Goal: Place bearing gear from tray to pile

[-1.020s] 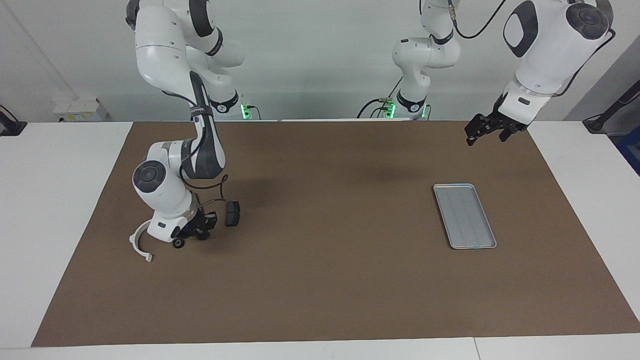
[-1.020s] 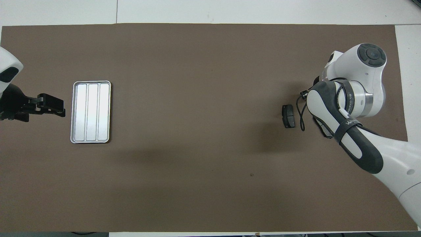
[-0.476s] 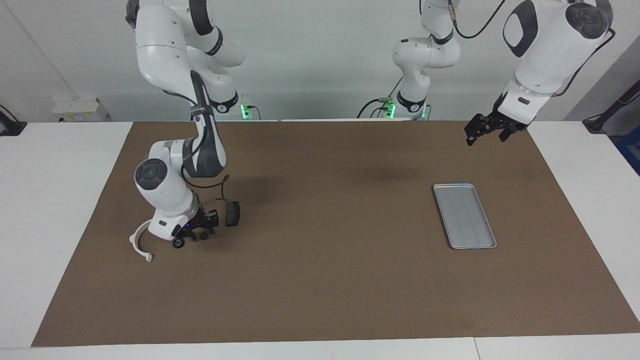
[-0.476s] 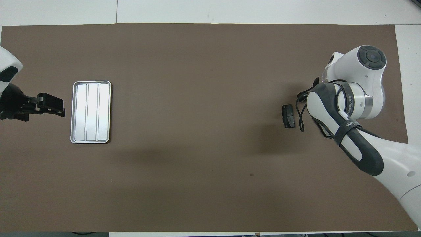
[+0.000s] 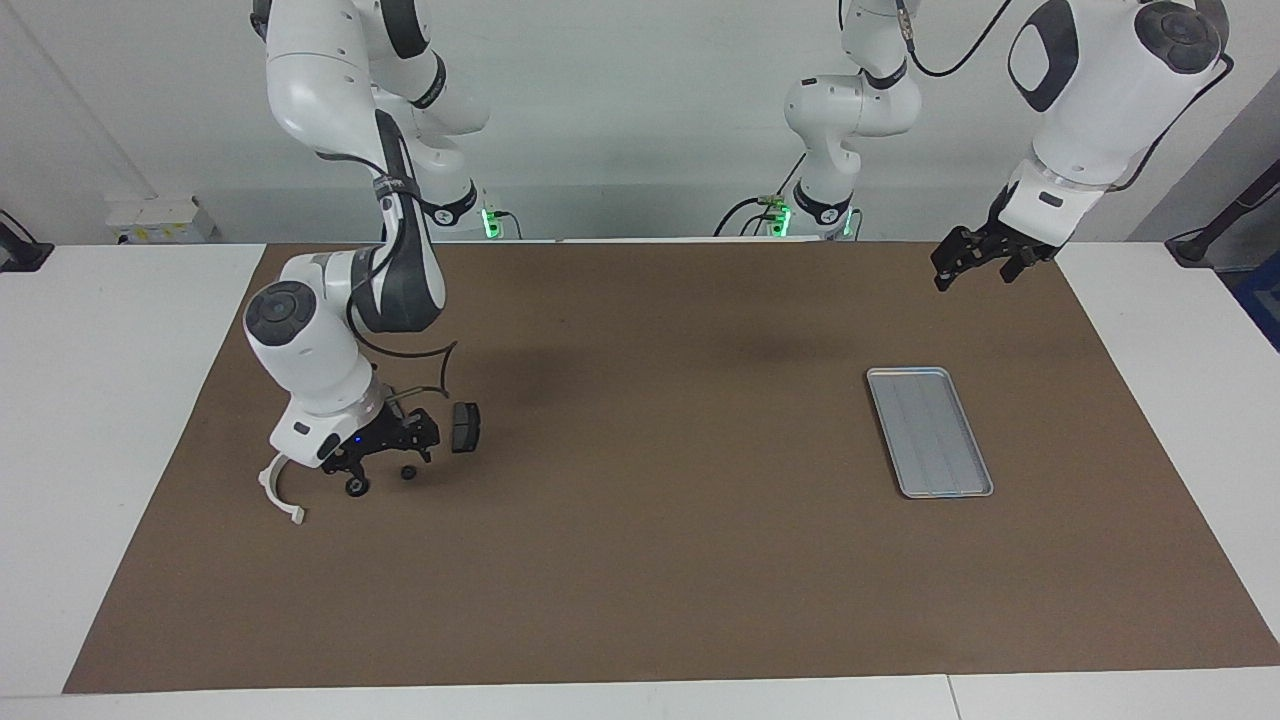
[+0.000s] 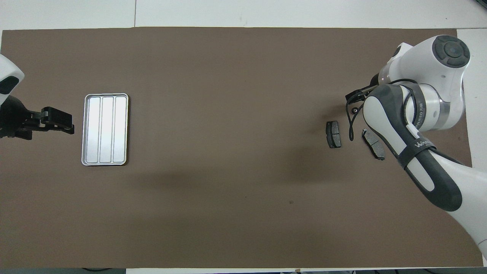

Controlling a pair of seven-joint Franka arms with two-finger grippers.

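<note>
One shallow rectangular silver-grey ribbed metal tray [image 5: 929, 431] is counted. Well apart from it, toward the right arm's end, two dark grey brake pads [image 6: 333, 134], one white semicircular plastic bracket [image 5: 275, 493] and two small black round parts [image 5: 356, 487] are seen

The right arm bends steeply down, its wrist low and its gripper [image 5: 385, 462] just above the mat at its own end of the table, fingers spread. The left arm waits, raised, elbow high, its gripper [image 5: 970, 260] hanging in the air over the mat's edge at its own end.
</note>
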